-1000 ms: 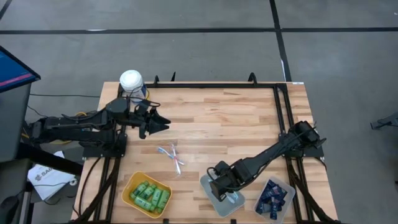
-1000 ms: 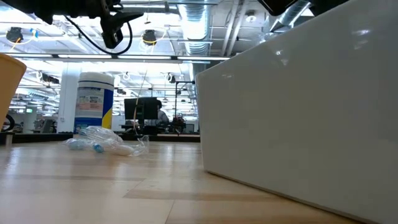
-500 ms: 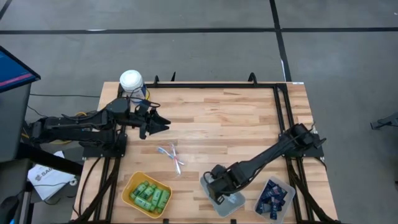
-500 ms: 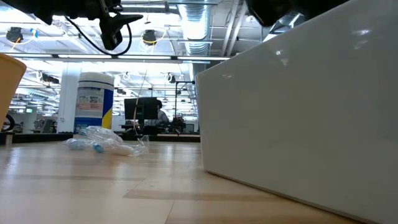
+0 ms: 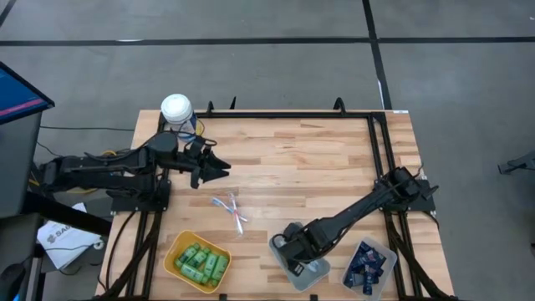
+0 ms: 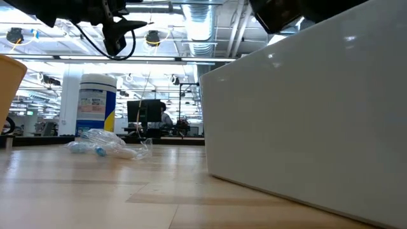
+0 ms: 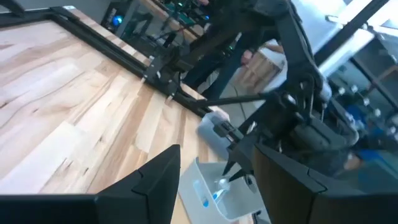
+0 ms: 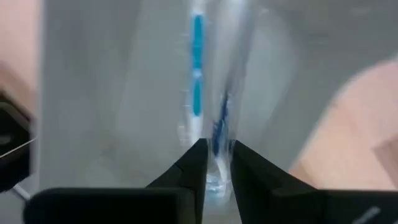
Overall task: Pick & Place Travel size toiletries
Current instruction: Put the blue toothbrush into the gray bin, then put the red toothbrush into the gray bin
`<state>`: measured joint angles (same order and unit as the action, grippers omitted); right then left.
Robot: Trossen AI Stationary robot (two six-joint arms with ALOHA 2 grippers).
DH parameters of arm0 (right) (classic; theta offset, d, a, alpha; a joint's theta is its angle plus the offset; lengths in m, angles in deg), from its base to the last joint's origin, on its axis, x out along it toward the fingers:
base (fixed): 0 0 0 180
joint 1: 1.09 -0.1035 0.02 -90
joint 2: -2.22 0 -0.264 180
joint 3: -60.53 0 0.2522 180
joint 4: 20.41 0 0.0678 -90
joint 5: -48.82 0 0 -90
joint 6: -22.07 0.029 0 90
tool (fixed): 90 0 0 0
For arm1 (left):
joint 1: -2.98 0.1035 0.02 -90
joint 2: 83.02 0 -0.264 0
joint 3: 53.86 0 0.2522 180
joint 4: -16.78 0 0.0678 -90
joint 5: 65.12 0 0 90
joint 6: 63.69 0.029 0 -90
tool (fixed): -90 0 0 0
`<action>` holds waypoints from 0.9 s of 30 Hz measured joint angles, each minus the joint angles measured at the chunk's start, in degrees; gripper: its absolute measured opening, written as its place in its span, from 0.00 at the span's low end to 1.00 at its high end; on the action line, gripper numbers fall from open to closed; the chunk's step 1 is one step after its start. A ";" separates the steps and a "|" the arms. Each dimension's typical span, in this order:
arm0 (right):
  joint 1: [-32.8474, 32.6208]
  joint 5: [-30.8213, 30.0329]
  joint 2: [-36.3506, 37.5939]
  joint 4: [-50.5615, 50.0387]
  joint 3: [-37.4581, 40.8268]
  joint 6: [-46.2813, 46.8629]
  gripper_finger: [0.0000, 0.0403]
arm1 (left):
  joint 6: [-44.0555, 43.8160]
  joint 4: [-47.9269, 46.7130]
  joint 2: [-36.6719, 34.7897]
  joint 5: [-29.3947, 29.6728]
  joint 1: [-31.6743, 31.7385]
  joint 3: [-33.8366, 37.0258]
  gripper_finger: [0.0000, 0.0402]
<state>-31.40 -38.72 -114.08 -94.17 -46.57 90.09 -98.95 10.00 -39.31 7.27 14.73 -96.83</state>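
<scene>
Sorting was well along: our right gripper (image 5: 298, 266) stood down in the grey bin (image 5: 277, 246), its narrow gap around a wrapped toothbrush (image 8: 219, 124). A few sticks (image 5: 230, 207) waited mid-table; our left gripper (image 5: 219, 170) hovered part-open, empty.

The wooden table (image 5: 318, 159) carries loose toothbrushes (image 5: 230, 209), three bins and a canister (image 5: 176, 109).

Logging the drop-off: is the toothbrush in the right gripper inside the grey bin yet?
Inside. The right wrist view shows the toothbrush between the right gripper's narrowly parted fingers, over the grey bin's floor, beside another blue toothbrush.
</scene>
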 joint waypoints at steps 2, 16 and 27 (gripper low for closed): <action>0.07 0.35 0.01 0.69 0.00 -0.99 0.18 | 2.38 0.04 0.19 -0.96 -0.37 0.05 0.48; 0.50 0.53 1.91 1.76 0.00 -1.22 0.63 | 23.85 -16.61 2.17 0.70 -9.33 0.07 0.48; 1.04 0.53 2.17 2.36 -0.04 -2.03 0.63 | 48.05 -16.10 15.44 7.10 -23.90 0.07 0.48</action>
<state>-30.36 -38.19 -111.91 -91.82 -46.62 88.07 -50.90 -6.10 -23.87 14.37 -9.17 -96.77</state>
